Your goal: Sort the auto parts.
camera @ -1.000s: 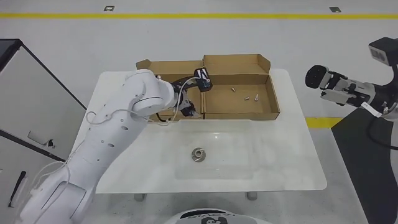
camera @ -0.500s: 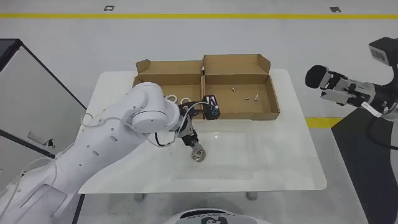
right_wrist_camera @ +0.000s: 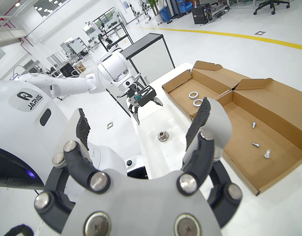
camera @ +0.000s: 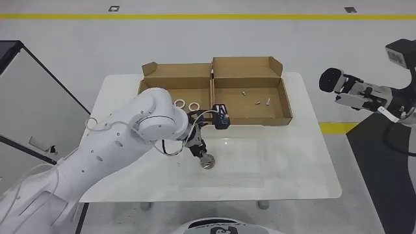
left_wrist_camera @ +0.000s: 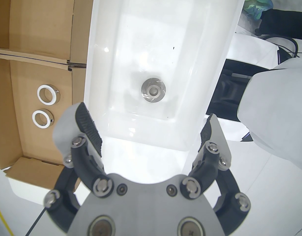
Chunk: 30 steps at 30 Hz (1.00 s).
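Observation:
A round metal flanged part (camera: 207, 162) (left_wrist_camera: 153, 90) (right_wrist_camera: 163, 135) lies in a clear shallow tray (camera: 250, 169) at the table's front middle. My left gripper (camera: 202, 151) (left_wrist_camera: 145, 114) (right_wrist_camera: 149, 112) hangs open and empty well above and beside that part, on the side toward the boxes. Two white-faced metal rings (camera: 186, 104) (left_wrist_camera: 48, 94) (right_wrist_camera: 195, 98) lie in the left cardboard box (camera: 166, 81). Three bolts (right_wrist_camera: 256, 144) (camera: 266, 101) lie in the right cardboard box (camera: 286, 107). My right gripper (camera: 330, 80) (right_wrist_camera: 143, 108) is open and empty, held off the table's right side.
The two boxes stand side by side along the table's far edge, lids folded back. A dark-framed cabinet (camera: 26, 97) stands left of the table. Bare tabletop (camera: 305, 149) lies right of the tray.
My left arm has swung from over the left box toward the front and now has its open gripper well above the flanged part in the tray. The right arm has kept still.

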### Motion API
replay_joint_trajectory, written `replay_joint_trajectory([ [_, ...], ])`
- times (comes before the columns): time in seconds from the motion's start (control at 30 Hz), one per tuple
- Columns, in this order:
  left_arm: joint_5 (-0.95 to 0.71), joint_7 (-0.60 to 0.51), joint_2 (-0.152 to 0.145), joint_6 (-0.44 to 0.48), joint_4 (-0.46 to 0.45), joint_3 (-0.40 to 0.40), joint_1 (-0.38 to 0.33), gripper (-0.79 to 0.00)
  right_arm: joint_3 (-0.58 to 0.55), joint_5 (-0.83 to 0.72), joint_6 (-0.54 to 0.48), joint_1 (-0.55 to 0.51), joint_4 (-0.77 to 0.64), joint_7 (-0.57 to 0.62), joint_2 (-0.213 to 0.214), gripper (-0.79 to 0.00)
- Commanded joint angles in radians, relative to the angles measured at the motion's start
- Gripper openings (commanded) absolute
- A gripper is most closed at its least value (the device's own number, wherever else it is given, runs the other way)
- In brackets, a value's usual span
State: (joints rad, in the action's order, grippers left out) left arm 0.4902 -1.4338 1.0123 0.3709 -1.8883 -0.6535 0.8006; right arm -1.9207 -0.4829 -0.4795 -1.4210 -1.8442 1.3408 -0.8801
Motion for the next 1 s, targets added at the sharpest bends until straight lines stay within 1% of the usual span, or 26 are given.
replay_joint_trajectory([
  [0.0,0.006,-0.016,0.002,-0.001,-0.006,0.02,0.002,0.0,0.0,0.0,0.0,0.0,0.0,0.0,0.0,0.0],
  [0.13,0.02,-0.07,0.019,-0.055,0.003,0.091,-0.044,0.0,0.0,0.0,0.0,0.0,0.0,0.0,0.0,0.0],
  [0.23,-0.001,-0.102,0.038,-0.087,0.037,0.134,-0.086,0.0,0.0,0.0,0.0,0.0,0.0,0.0,0.0,0.0],
  [0.3,0.014,-0.102,0.051,-0.108,0.071,0.166,-0.116,0.0,0.0,0.0,0.0,0.0,0.0,0.0,0.0,0.0],
  [0.4,0.05,-0.102,0.071,-0.137,0.098,0.22,-0.158,0.0,0.0,0.0,0.0,0.0,0.0,0.0,0.0,0.0],
  [0.57,0.057,-0.102,0.104,-0.139,0.13,0.292,-0.209,0.0,0.0,0.0,0.0,0.0,0.0,0.0,0.0,0.0],
  [0.7,0.04,-0.102,0.121,-0.121,0.158,0.325,-0.228,0.0,0.0,0.0,0.0,0.0,0.0,0.0,0.0,0.0],
  [0.8,0.03,-0.102,0.129,-0.103,0.175,0.333,-0.229,-0.089,0.0,0.0,0.0,0.0,0.0,0.0,0.0,0.0],
  [0.83,0.03,-0.098,0.131,-0.095,0.177,0.335,-0.228,-0.108,0.0,0.0,0.0,0.0,0.0,0.0,0.0,0.0],
  [0.9,0.032,-0.095,0.133,-0.083,0.19,0.338,-0.224,-0.185,0.0,0.0,0.0,0.0,0.0,0.0,0.0,0.0],
  [0.97,0.03,-0.086,0.134,-0.07,0.198,0.343,-0.219,-0.222,0.0,0.0,0.0,0.0,0.0,0.0,0.0,0.0],
])
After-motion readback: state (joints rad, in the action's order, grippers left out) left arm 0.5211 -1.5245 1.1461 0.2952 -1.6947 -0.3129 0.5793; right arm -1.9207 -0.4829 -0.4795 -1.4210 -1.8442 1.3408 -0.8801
